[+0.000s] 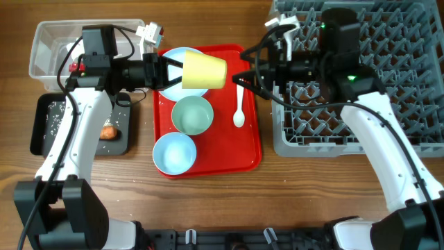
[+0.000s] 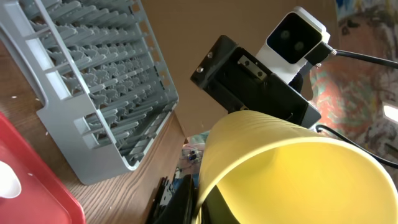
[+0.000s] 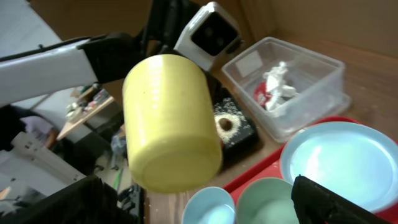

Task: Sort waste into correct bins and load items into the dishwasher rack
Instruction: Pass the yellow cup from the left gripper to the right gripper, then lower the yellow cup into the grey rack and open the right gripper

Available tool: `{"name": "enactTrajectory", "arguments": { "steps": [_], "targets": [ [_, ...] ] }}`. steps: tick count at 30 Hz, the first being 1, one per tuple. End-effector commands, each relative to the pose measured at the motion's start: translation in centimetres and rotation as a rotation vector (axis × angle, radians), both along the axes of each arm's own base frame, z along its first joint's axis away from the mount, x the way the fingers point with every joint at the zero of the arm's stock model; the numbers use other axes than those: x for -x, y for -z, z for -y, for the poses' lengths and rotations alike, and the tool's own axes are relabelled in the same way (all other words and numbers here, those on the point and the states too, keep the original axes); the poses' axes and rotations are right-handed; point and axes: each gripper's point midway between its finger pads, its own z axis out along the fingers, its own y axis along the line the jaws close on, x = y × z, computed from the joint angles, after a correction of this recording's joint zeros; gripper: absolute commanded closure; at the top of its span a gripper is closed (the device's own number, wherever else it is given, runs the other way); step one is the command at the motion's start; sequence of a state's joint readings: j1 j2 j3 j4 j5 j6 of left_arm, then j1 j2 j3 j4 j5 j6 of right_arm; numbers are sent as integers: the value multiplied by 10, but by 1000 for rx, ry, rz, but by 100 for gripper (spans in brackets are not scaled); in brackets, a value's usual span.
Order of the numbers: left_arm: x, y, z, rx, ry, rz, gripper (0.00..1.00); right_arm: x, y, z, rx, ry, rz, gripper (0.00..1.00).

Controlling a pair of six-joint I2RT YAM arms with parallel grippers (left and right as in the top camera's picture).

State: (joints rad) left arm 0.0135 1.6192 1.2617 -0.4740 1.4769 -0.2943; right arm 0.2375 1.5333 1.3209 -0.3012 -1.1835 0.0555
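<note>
The cup (image 3: 168, 121) fills the near field of both wrist views. It is held in the air on its side, base toward the right arm and mouth toward the left. The left end effector (image 1: 170, 71) pinches it at the rim (one dark finger shows by the lip in the left wrist view), above the plate (image 1: 179, 57) at the back of the red tray (image 1: 251, 142). The right end effector (image 1: 241, 78) is spread wide just beside the cup's base, apparently not touching it. This looks like a handover partway done, so that the right arm can carry the cup to the rack (image 1: 395, 76). Next, the right fingers likely need to move in around the base and close before the left lets go. Below the gap lie the spoon (image 1: 238, 109) and the green bowl (image 1: 192, 114), with the blue bowl (image 1: 173, 153) nearer the front, so a dropped cup would land among dishes. The rack's near wall stands close on the right, and the cup must clear it. Loose cables (image 1: 258, 59) loop by the right wrist. The pegs in view look bare, leaving plenty of room. The tub (image 1: 48, 42) and black tray (image 1: 41, 142) sit close together on the left of the bench (image 1: 208, 201).
</note>
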Motion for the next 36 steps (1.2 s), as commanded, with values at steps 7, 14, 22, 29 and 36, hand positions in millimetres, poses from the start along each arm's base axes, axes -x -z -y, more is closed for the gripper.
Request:
{"name": "enactTrajectory", "arguments": {
  "steps": [7,14,22,29,36],
  "targets": [
    [6,-17,0,48,46,66,96,15,2,-49,-24,-86,-30,5],
    [6,-18,0,50,49,76,96,15,0,-56,-38,-90,-48,27],
    [4,-11,8,14,37,76,44,12,-4,-55,-51,-77,-69,50],
    [-9,-4,-3,-31,-33,73,22,-21,-28,41,-70,145,-91,51],
    [-42,56,-27,-349,-305,-54,6,-26,13,169,260,753,-294,50]
  ]
}}
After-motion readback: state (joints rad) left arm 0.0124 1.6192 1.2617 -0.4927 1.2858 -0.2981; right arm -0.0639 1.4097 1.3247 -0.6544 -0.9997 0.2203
